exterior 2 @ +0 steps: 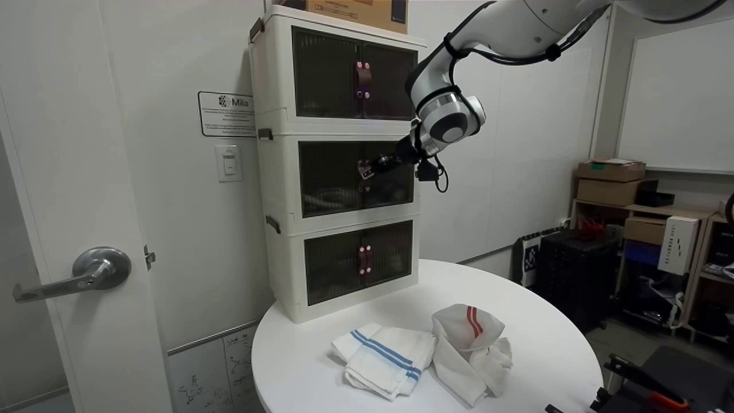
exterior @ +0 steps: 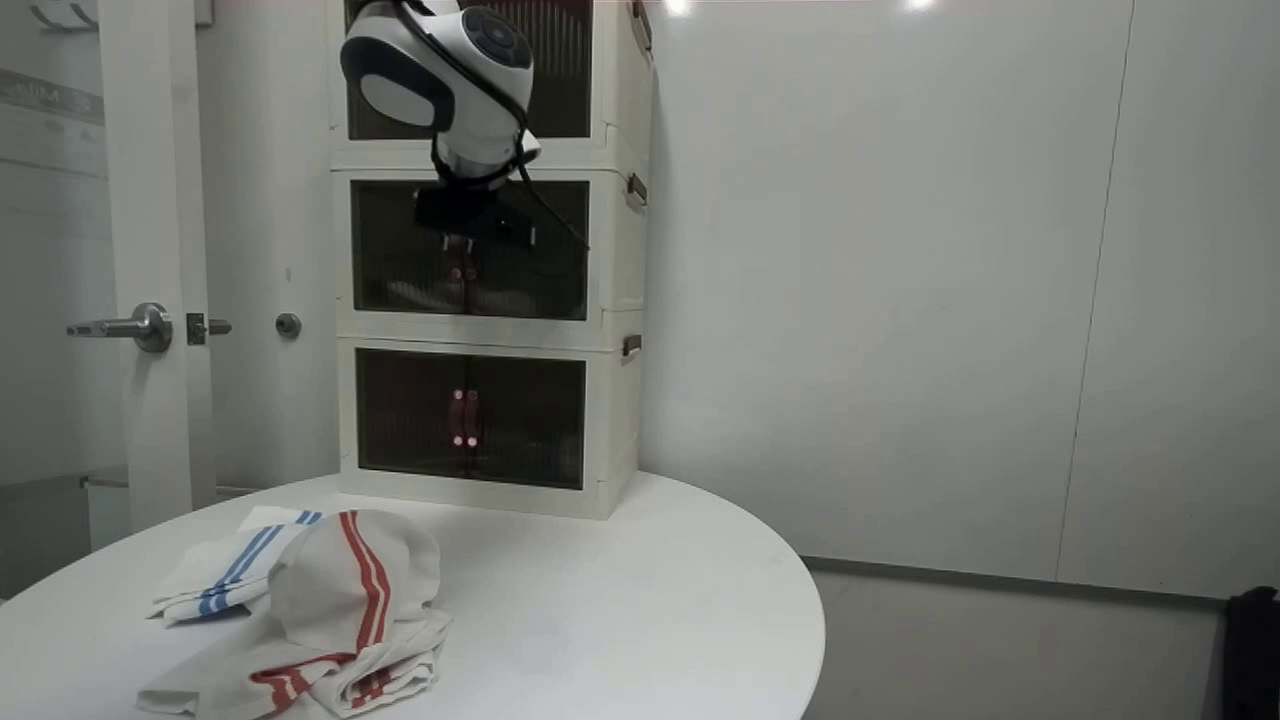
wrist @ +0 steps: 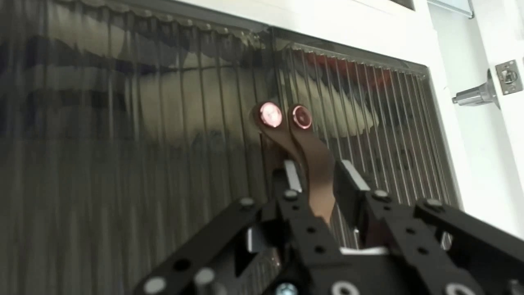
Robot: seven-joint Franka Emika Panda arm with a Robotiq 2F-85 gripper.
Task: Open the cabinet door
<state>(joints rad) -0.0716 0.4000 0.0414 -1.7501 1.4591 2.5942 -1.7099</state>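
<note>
Middle-tier tinted cabinet door [exterior 2: 330, 175]: closed, above the far edge of the round table [exterior: 640, 610]. Robotiq gripper [wrist: 321, 174]: fingers [wrist: 355, 175] apart, brown strap handle [wrist: 317, 157] showing between them, depth unclear. Centre on it, exclude the neighbouring strap [wrist: 282, 136], clamp squarely, draw outward in an arc

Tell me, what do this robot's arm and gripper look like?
The arm is white and rounded, with black patches and a silvery band near the wrist. Black cables run along it, held by black straps. The gripper is black, with angular links, round metallic-looking pins and a pale strip on each fingertip.
</note>
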